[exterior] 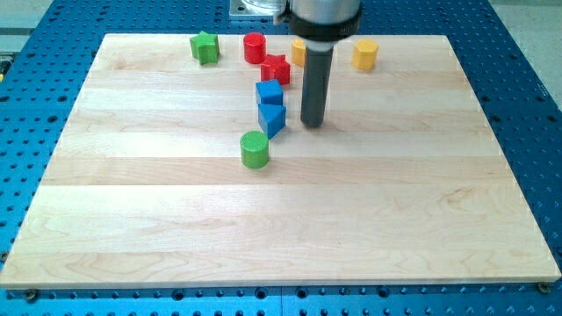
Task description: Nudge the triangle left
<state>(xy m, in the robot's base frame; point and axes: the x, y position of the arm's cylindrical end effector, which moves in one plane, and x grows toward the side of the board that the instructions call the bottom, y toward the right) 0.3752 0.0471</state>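
Eight blocks are sitting on the pale wooden desk [281,228], all crowded into its far half, while the near half is lying bare. Nearest to the camera, a green cylinder [255,149] is standing alone, just below and to the view's left of the blue pair. Next back, the blue triangle [271,118] is resting with its point toward the view's bottom; it is the block the task is naming. A blue cube [269,91] is sitting right behind it, touching or very nearly so.

My tip [313,123] is resting just beside the triangle on the view's right, at about the same depth, with a narrow gap showing between them. That placement seems to be serving the task: a push from the right side would be driving the triangle toward the view's left. No claw is fitted to this arm, so nothing is there to be spread or pinching; the rod alone is doing the work.

Farther back, a red block [276,68] of irregular shape is lying behind the cube. Along the far edge, a green star-like block [205,46], a red cylinder [255,47], an orange block [299,53] half hidden by the rod, and a yellow block [365,54] are lining up.
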